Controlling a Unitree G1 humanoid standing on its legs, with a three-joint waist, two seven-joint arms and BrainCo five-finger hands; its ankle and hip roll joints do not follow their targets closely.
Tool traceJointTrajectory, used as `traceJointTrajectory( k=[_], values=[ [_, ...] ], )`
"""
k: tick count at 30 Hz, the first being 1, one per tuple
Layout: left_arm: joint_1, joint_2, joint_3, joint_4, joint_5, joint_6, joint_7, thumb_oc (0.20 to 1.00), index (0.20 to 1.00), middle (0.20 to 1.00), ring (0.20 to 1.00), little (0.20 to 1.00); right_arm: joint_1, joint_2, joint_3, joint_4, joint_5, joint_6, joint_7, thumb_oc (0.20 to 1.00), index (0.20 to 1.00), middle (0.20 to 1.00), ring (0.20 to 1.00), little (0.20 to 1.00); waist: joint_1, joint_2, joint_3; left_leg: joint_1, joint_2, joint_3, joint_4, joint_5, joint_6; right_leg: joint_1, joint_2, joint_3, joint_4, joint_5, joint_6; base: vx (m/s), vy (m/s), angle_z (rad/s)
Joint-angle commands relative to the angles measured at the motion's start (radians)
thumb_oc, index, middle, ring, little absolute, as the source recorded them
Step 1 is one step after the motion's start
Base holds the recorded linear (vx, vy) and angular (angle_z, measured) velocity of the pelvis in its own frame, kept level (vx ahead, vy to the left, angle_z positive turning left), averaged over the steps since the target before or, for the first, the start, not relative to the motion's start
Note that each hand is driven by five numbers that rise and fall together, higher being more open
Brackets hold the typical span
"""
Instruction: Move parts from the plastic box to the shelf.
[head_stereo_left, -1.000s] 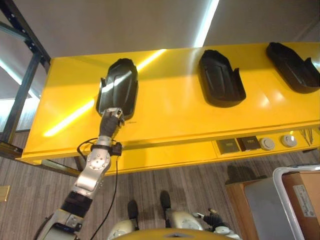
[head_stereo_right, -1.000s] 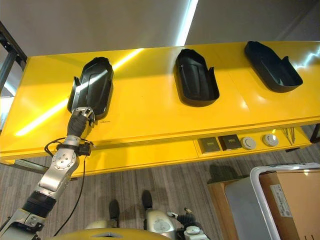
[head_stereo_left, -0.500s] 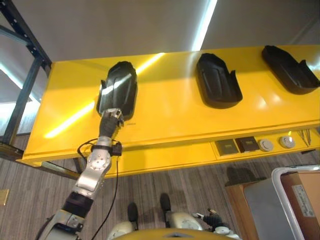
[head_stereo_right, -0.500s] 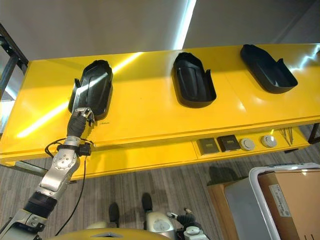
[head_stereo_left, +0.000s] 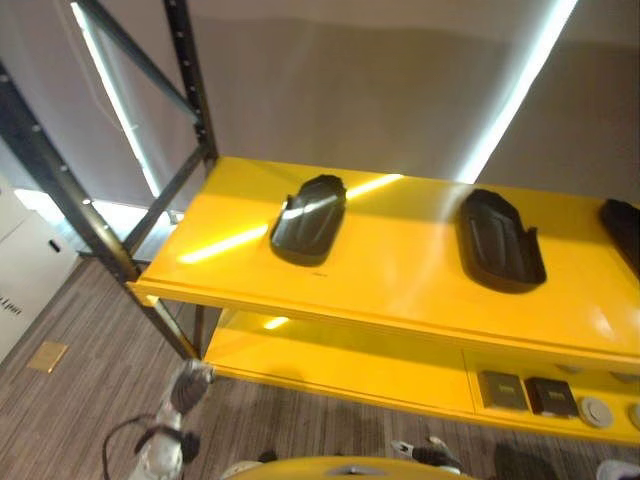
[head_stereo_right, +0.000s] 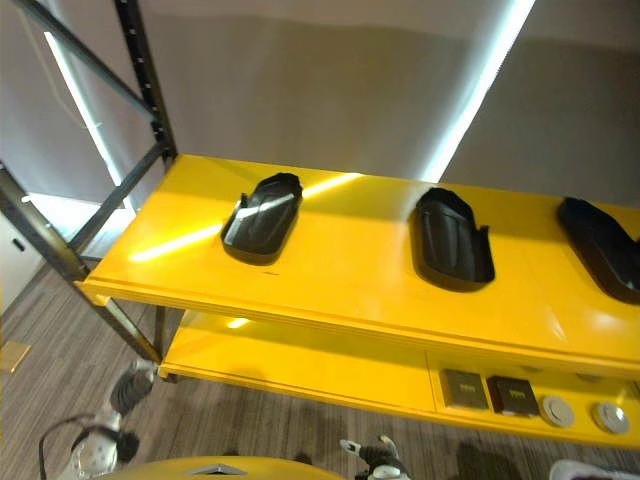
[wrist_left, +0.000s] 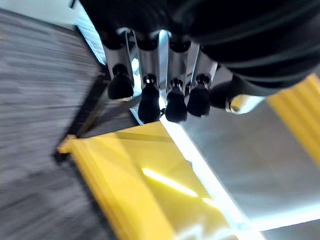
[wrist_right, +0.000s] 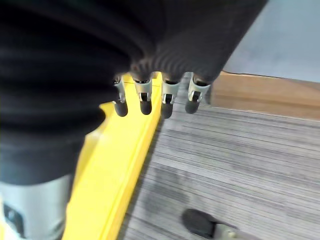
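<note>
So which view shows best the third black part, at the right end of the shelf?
The right eye view: the third black part shows nearly whole on the yellow shelf. The left eye view cuts it at the edge.

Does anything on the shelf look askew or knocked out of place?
Nothing stands out. Three black parts lie flat and spaced apart on the yellow shelf's top; the left one sits angled. Both hands hold nothing: left hand, right hand.
</note>
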Motion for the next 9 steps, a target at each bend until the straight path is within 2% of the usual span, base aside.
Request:
traceJointTrajectory(
  k=[1, 2, 3, 4, 6, 7, 9],
  values=[
    [-0.088, -0.013, 0.051, -0.009, 0.083, -0.029, 0.055, 0.200, 0.200, 0.200, 0.200, 0.200, -0.043, 0.039, 0.007, 0.023, 0.013, -0.046, -0.047, 1.000, 1.000, 1.000, 1.000, 1.000, -0.007, -0.031, 0.021, -0.064, 0.058, -0.079, 0.052, -0.058, -0.032, 0.019, -0.122, 0.005, 0.072, -0.104, 0.102, -0.04, 0.028, 0.32],
    [-0.088, -0.047, 0.087, 0.081, 0.052, -0.013, 0.072, 0.354, 0.354, 0.354, 0.354, 0.354, -0.049, 0.041, 0.014, 0.020, 0.010, -0.050, -0.049, 1.000, 1.000, 1.000, 1.000, 1.000, -0.001, -0.031, 0.024, -0.073, 0.051, -0.090, 0.059, -0.051, -0.030, 0.018, -0.125, -0.004, 0.074, -0.099, 0.101, -0.02, 0.022, 0.33],
    [-0.088, -0.075, 0.119, 0.157, 0.022, 0.003, 0.084, 0.724, 0.724, 0.724, 0.724, 0.724, -0.050, 0.043, 0.014, 0.017, 0.006, -0.051, -0.052, 1.000, 1.000, 1.000, 1.000, 1.000, 0.005, -0.032, 0.020, -0.074, 0.050, -0.097, 0.059, -0.056, -0.030, 0.022, -0.125, -0.011, 0.073, -0.103, 0.101, -0.02, 0.028, 0.32],
    [-0.096, -0.093, 0.128, 0.218, 0.017, 0.011, 0.095, 1.000, 1.000, 1.000, 1.000, 1.000, -0.052, 0.043, 0.017, 0.015, 0.002, -0.051, -0.052, 1.000, 1.000, 1.000, 1.000, 1.000, 0.006, -0.032, 0.019, -0.078, 0.047, -0.104, 0.061, -0.055, -0.030, 0.022, -0.126, -0.016, 0.074, -0.104, 0.101, 0.02, 0.022, 0.19],
    [-0.108, -0.107, 0.135, 0.283, 0.022, 0.019, 0.108, 1.000, 1.000, 1.000, 1.000, 1.000, -0.054, 0.045, 0.020, 0.017, -0.004, -0.050, -0.051, 1.000, 1.000, 1.000, 1.000, 1.000, 0.008, -0.031, 0.019, -0.082, 0.044, -0.109, 0.061, -0.055, -0.029, 0.023, -0.128, -0.024, 0.074, -0.104, 0.102, -0.01, 0.031, 0.08],
    [-0.148, -0.147, 0.133, 0.445, 0.024, 0.053, 0.113, 1.000, 1.000, 1.000, 1.000, 1.000, -0.065, 0.044, 0.027, 0.028, -0.012, -0.048, -0.047, 1.000, 1.000, 1.000, 1.000, 1.000, 0.007, -0.028, 0.019, -0.090, 0.040, -0.114, 0.065, -0.054, -0.028, 0.019, -0.130, -0.030, 0.076, -0.105, 0.102, -0.02, 0.050, 0.09],
    [-0.156, -0.162, 0.142, 0.487, 0.013, 0.058, 0.115, 1.000, 1.000, 1.000, 1.000, 1.000, -0.065, 0.045, 0.033, 0.028, -0.017, -0.048, -0.047, 1.000, 1.000, 1.000, 1.000, 1.000, 0.005, -0.027, 0.019, -0.093, 0.039, -0.114, 0.065, -0.054, -0.027, 0.018, -0.131, -0.030, 0.075, -0.104, 0.102, -0.01, 0.038, 0.08]
  ],
)
